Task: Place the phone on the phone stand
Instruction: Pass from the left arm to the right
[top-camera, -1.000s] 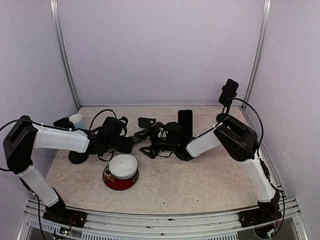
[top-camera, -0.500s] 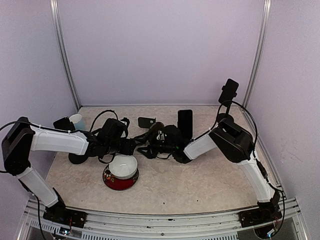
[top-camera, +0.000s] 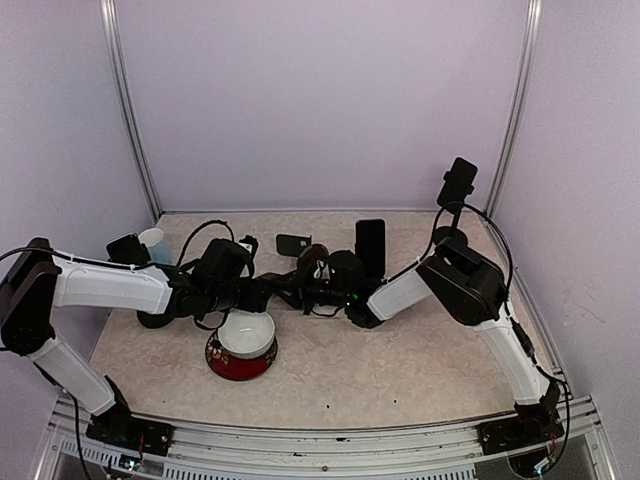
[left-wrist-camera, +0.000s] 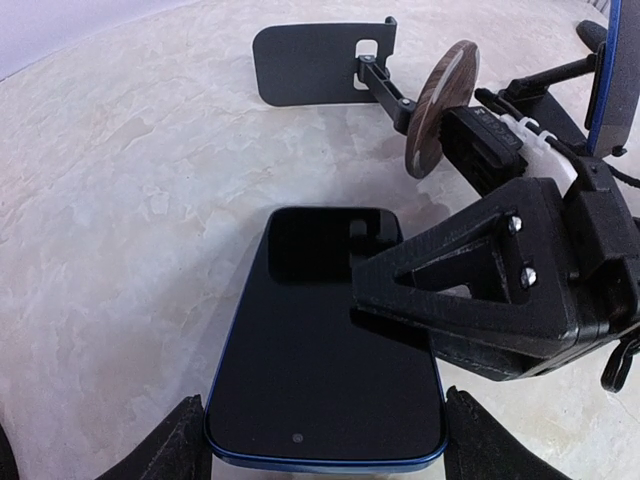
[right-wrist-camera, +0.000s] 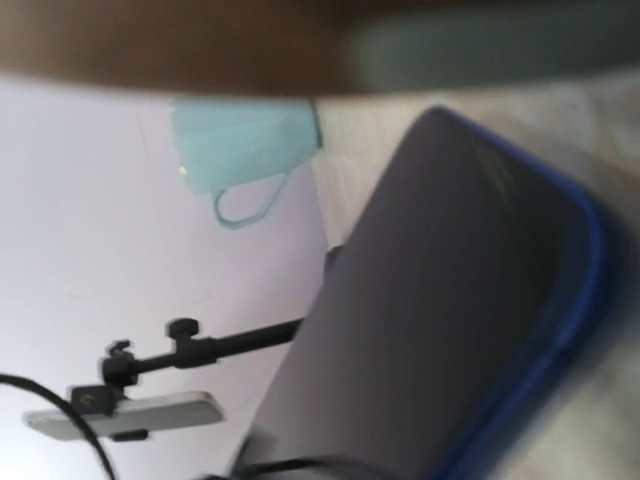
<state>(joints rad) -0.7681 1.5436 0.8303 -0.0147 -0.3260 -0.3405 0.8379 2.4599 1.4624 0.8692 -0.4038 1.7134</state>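
A dark phone (left-wrist-camera: 320, 340) with a blue rim lies tilted, far end down, just above the marbled table. My left gripper (left-wrist-camera: 330, 447) is shut on its near end, one finger (left-wrist-camera: 185, 445) against each long side. My right gripper (top-camera: 293, 287) meets it from the right. Its upper finger (left-wrist-camera: 460, 290) lies on the screen's far right corner, and the lower finger is hidden beneath. The right wrist view is blurred and partly filled by the phone (right-wrist-camera: 430, 300). Just beyond, the phone stand (left-wrist-camera: 320, 65) lies on its side with its wooden disc base (left-wrist-camera: 440, 105) on edge.
A white bowl on a red plate (top-camera: 245, 332) sits just in front of the grippers. Another dark phone (top-camera: 370, 248) stands upright behind the right wrist. A light blue cup (top-camera: 152, 240) and a clamp stand (top-camera: 127, 246) are at the left. A tall stand (top-camera: 460, 183) is at the back right.
My right gripper has hardly moved, but its jaws have narrowed onto the phone. The left gripper has edged right with the phone still in it.
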